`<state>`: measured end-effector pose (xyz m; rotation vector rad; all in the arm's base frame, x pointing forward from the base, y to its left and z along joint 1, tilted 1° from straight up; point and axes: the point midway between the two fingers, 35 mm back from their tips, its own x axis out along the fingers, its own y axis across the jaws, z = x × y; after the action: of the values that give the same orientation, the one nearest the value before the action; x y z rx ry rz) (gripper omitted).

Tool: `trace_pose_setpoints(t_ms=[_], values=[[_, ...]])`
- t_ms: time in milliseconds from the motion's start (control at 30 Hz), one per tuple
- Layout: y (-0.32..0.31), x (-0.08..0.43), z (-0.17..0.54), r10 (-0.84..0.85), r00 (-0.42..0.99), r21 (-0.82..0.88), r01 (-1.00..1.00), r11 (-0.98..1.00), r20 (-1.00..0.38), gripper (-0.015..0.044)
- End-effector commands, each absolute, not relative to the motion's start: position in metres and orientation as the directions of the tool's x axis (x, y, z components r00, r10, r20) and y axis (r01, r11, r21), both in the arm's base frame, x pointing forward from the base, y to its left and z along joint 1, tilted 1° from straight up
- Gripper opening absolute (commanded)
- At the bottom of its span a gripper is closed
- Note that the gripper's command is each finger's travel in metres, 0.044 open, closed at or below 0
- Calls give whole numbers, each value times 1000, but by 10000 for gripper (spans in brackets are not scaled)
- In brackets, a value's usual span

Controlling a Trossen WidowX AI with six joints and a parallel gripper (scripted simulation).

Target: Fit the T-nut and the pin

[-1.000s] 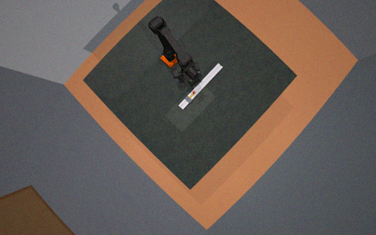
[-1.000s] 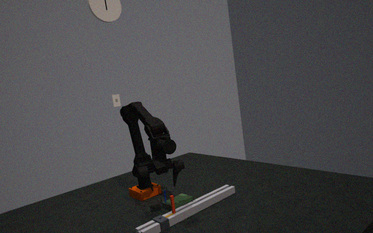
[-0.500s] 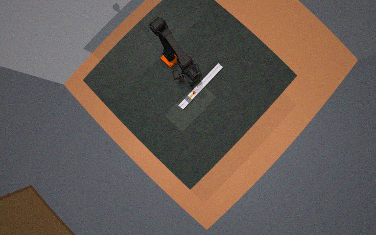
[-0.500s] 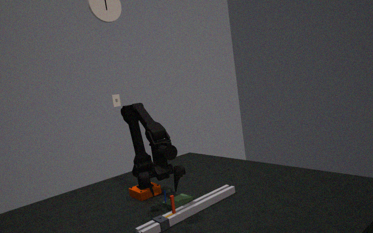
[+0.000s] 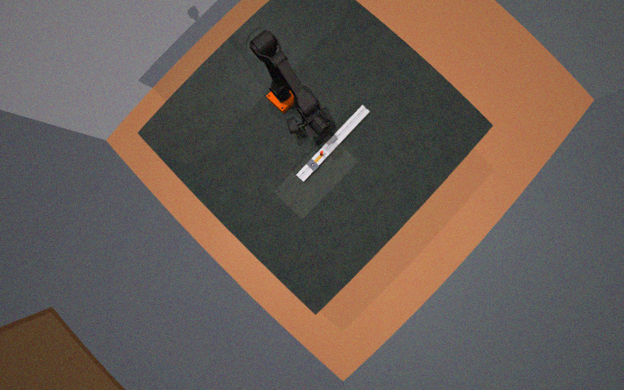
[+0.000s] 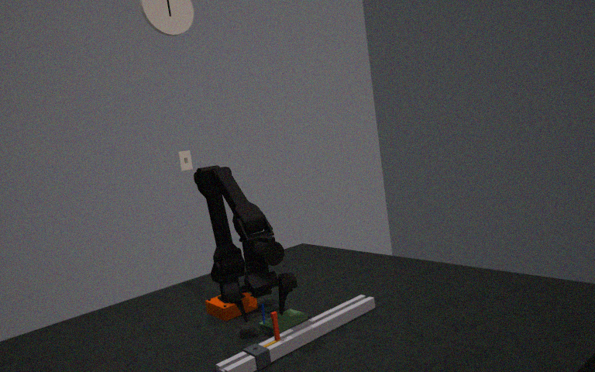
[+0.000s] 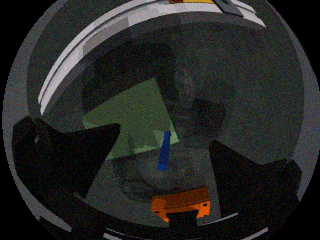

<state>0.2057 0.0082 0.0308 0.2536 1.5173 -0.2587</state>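
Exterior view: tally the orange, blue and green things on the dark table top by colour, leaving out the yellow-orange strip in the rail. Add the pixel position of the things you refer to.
Orange: 2, the handle (image 6: 275, 326) (image 5: 322, 153) and the arm's base (image 6: 221, 310) (image 5: 273, 101) (image 7: 176, 202)
Blue: 1, the pin (image 6: 263, 314) (image 7: 164, 151)
Green: 1, the tray (image 6: 289, 317) (image 7: 135, 117)
Total: 4

Dark green tabletop (image 5: 402, 192) (image 6: 452, 313) (image 7: 265, 75), orange-brown band (image 5: 523, 92) around it in top view. Near tabletop's middle, pale rail (image 5: 352, 123) (image 6: 338, 315) (image 7: 107, 35) lies flat, ends toward half past one and half past seven. Orange base (image 5: 273, 97) (image 6: 220, 311) (image 7: 175, 199) toward half past ten. Exterior view: green tray (image 6: 287, 318) (image 7: 132, 112) at rail's eleven o'clock, just beside.
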Motion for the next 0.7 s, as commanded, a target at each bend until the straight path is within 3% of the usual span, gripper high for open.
trace_pose_setpoints(t_ms=[0,667], values=[[9,205,25,-4,32,7,326,945,-999,440],[9,205,25,-4,32,7,326,945,-999,-85]])
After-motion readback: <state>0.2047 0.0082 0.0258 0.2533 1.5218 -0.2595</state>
